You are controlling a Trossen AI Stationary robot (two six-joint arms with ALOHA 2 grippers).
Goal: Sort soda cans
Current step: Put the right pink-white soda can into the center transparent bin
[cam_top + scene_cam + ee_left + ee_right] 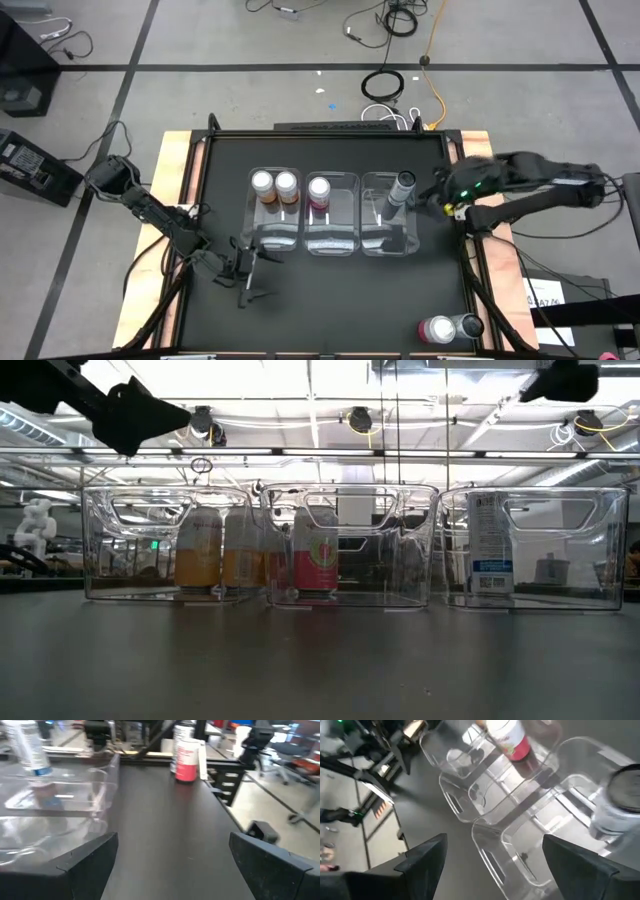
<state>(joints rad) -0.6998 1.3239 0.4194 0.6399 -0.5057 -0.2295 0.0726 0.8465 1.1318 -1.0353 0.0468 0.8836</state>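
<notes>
While four cans already stand in the bins, two remain loose at the table's 5 o'clock corner. From above, you see two orange cans (274, 184) side by side in the left bin (275, 240), one pink can (319, 187) in the middle bin (333, 243), and one grey can (401, 188) at the far end of the right bin (388, 243). All three bins sit touching in a row across the table's centre, and in each the cans crowd the 12 o'clock end, so the 6 o'clock end holds nothing. The loose pink can (436, 329) and loose grey can (467, 325) stand just beside each other, close to the table's right edge and near its front edge; the left wrist view shows them upright.

Your right gripper (447, 190) hangs at 3 o'clock of the right bin, just off its outer wall, and its wrist view shows the fingers (422, 857) spread wide over that bin. Your left gripper (247, 290) waits low at 7 o'clock, in front of the left bin, fingers (85, 860) likewise spread apart and holding nothing.

Bare table (340, 310) runs along the front between the left gripper and the loose cans. Behind the bins only a narrow strip is left before the rear rail.
</notes>
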